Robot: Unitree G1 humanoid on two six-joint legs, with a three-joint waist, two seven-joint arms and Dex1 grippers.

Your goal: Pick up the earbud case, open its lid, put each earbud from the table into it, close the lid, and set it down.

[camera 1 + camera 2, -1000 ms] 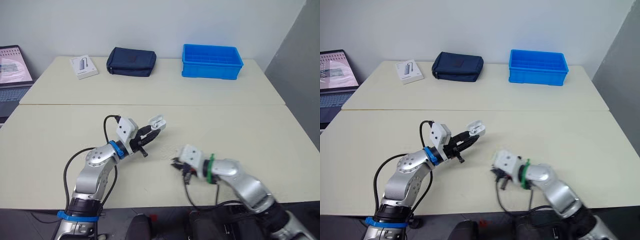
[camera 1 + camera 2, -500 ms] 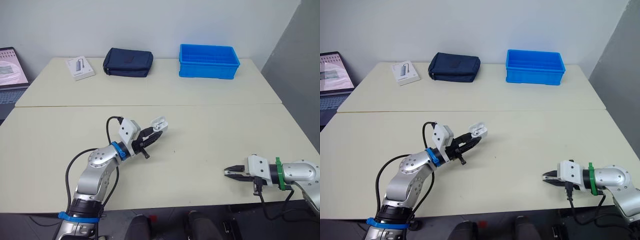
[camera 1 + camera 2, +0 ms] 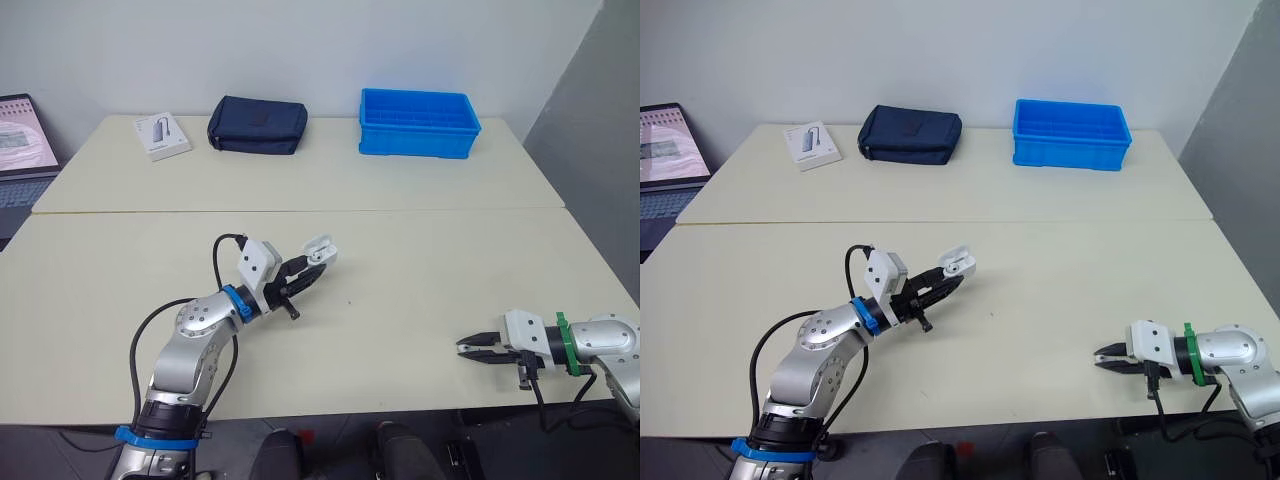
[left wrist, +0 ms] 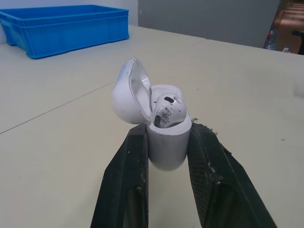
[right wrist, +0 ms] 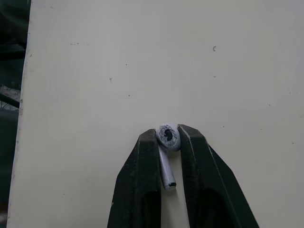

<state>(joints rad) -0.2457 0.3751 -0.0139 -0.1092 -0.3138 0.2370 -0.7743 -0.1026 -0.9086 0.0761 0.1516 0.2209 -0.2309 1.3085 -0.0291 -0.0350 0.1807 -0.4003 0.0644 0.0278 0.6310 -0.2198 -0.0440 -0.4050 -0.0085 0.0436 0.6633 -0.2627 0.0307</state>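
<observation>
The earbud is pinched only by its head in the closed right jaws, so it could twist or drop near the front right corner of the surface. It could also jam against the seated earbud in the earbud case. The left jaws grip that case by its body, lid open, raised over the surface's middle; the right arm lies low along the front edge, pointing toward the robot's left.

Beige tables, pale wall

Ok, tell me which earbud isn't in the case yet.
The earbud pinched in the right gripper; the other earbud sits in the open case in the left gripper.
</observation>
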